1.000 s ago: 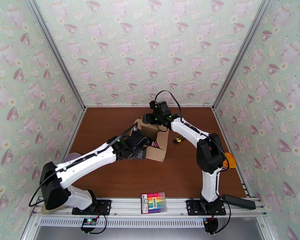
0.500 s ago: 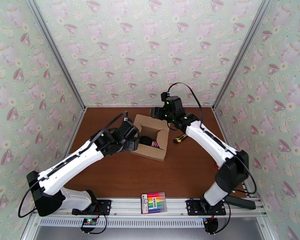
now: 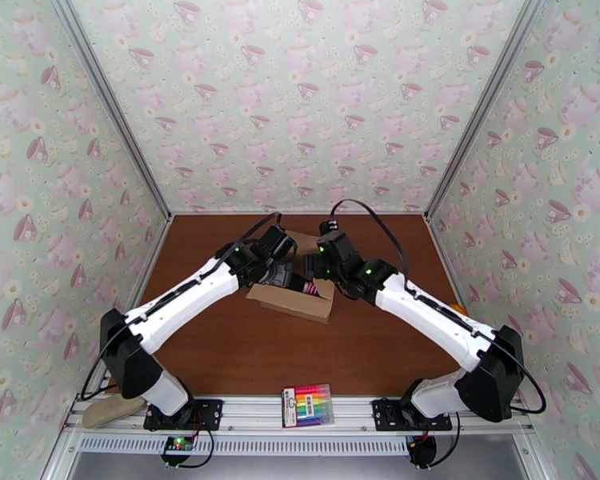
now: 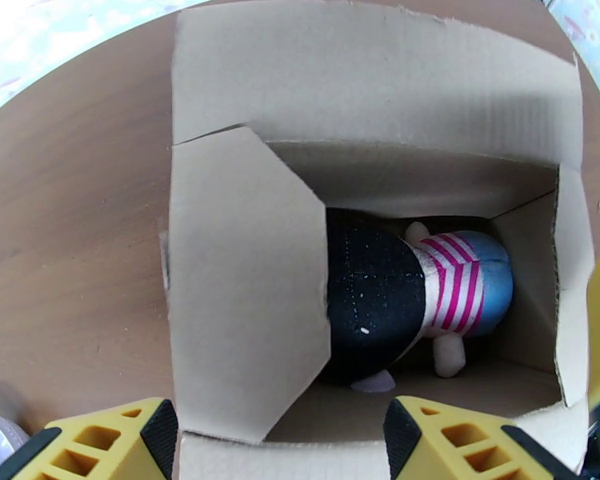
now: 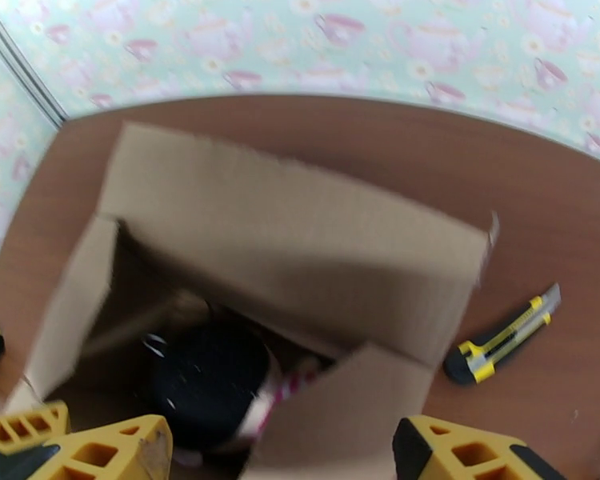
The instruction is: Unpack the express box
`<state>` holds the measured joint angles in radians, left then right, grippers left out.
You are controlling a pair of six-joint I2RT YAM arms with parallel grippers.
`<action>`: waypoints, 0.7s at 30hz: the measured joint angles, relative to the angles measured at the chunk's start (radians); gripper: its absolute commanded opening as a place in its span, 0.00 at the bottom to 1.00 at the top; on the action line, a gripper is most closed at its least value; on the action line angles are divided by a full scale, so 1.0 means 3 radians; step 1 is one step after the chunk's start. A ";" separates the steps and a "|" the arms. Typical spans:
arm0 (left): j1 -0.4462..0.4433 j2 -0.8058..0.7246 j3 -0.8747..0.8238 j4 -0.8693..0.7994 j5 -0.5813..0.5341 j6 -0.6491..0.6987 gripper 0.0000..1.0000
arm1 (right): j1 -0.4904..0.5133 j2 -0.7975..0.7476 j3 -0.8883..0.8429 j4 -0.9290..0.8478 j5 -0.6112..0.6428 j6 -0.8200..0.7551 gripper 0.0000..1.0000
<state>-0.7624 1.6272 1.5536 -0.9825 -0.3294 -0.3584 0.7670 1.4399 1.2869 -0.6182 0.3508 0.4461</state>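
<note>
The express box (image 3: 294, 302) is a tan carton standing mid-table with its flaps open. Inside lies a soft toy (image 4: 380, 306) with a black part, pink and white stripes and a blue end; its black part (image 5: 208, 378) shows in the right wrist view. My left gripper (image 3: 288, 275) hovers over the box's left half, and its yellow fingers (image 4: 100, 442) are spread wide and empty. My right gripper (image 3: 318, 267) hangs over the right half of the opening, open, with its fingers (image 5: 476, 454) apart above the box (image 5: 300, 234). One side flap (image 4: 244, 282) leans inward over the toy.
A yellow and black utility knife (image 5: 504, 338) lies on the brown table to the right of the box. A flat pack of rainbow markers (image 3: 308, 406) rests on the near rail. An orange object (image 3: 458, 309) peeks out by the right wall. Patterned walls enclose three sides.
Both arms have swung in over the box. The left gripper moved from the box's left side to above the opening; the right came forward from the back edge.
</note>
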 measured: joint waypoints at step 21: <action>0.0098 0.0085 -0.0061 -0.0011 -0.0192 0.0011 0.74 | 0.0214 0.0278 -0.0018 -0.0267 0.0384 0.0234 0.78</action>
<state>-0.7330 1.6527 1.5352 -0.9859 -0.3870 -0.3550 0.8310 1.5234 1.2816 -0.6983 0.4660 0.5163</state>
